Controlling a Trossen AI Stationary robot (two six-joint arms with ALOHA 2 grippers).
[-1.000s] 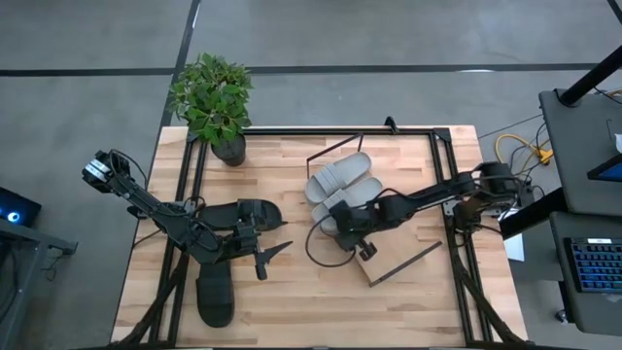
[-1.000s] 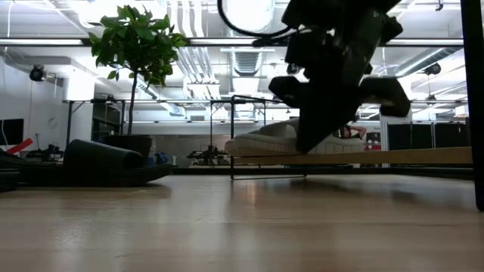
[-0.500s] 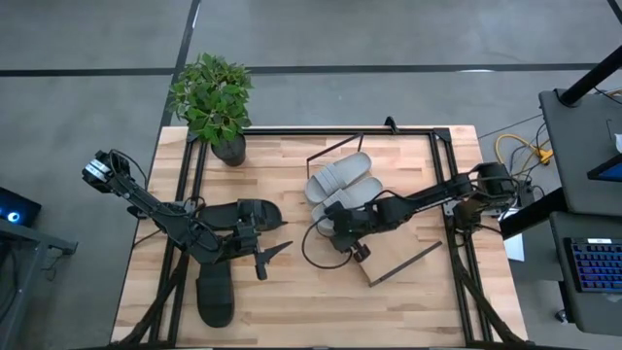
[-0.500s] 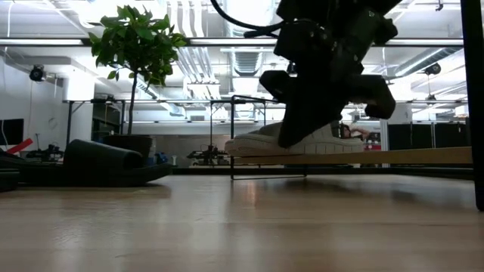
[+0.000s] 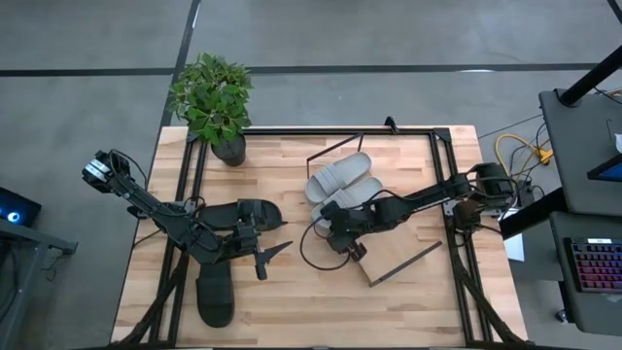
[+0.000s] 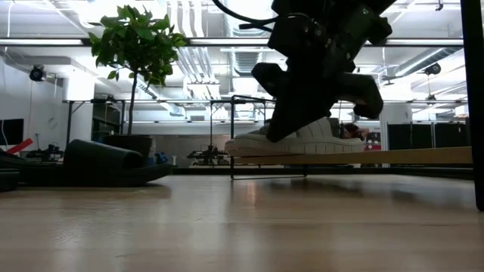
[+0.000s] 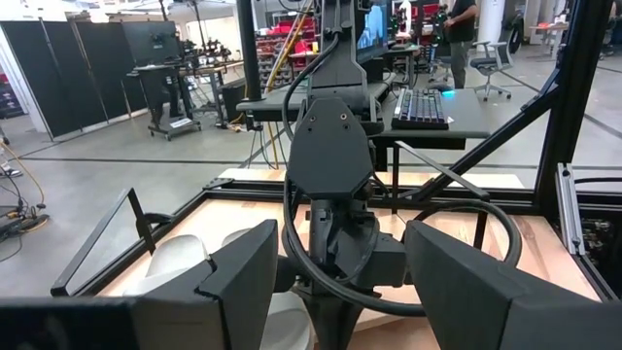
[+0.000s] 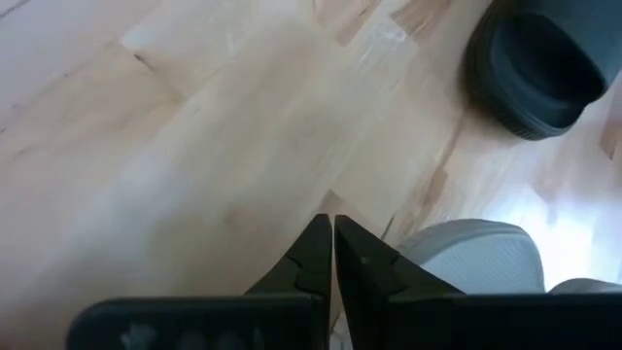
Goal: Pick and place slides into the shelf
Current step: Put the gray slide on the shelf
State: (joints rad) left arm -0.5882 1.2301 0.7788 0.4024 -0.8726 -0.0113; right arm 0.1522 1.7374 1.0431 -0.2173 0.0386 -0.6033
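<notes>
Grey slides (image 5: 340,185) side by side on shelf (image 5: 389,228), right gripper (image 5: 335,243) fingers pressed together at their near end, black slides (image 5: 233,216) left, left gripper (image 5: 267,255) fingers apart, holding nothing.

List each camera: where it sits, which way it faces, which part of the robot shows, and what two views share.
High view: above the table, facing straight down; both arms, the left gripper beside a black slide, the right gripper by the shelf.
Low view: at tabletop height, looking level; the right arm hangs before the grey slides.
Left wrist view: faces across to the right arm; its own open fingers show.
Right wrist view: faces down at the tabletop; its fingers are shut.
Shared: the high and low views both show the grey slides.
</notes>
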